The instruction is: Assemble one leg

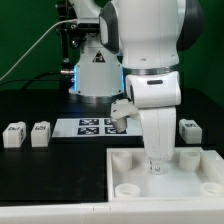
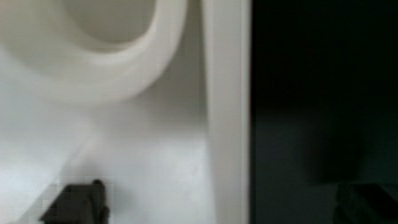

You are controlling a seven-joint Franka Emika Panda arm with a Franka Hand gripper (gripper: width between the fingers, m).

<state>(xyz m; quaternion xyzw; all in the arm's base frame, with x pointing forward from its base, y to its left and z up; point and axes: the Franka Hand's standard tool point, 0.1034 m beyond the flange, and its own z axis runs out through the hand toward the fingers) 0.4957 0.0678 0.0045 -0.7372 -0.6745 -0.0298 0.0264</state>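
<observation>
My gripper (image 1: 155,166) is lowered onto the far edge of the large white tray-like part (image 1: 195,175), near a round recess (image 1: 128,188). In the wrist view the gripper (image 2: 219,202) is open. One dark fingertip (image 2: 75,200) is over the tray's white surface (image 2: 125,130). The other is barely visible over the dark table. The tray's rim (image 2: 224,110) runs between them, untouched. The pale tilted piece in front of the marker board is my wrist camera's mount.
The marker board (image 1: 92,126) lies on the black table behind the tray. Two small white tagged cubes (image 1: 14,134) (image 1: 40,132) stand at the exterior view's left and one (image 1: 189,128) at its right. The robot's base (image 1: 95,70) stands behind.
</observation>
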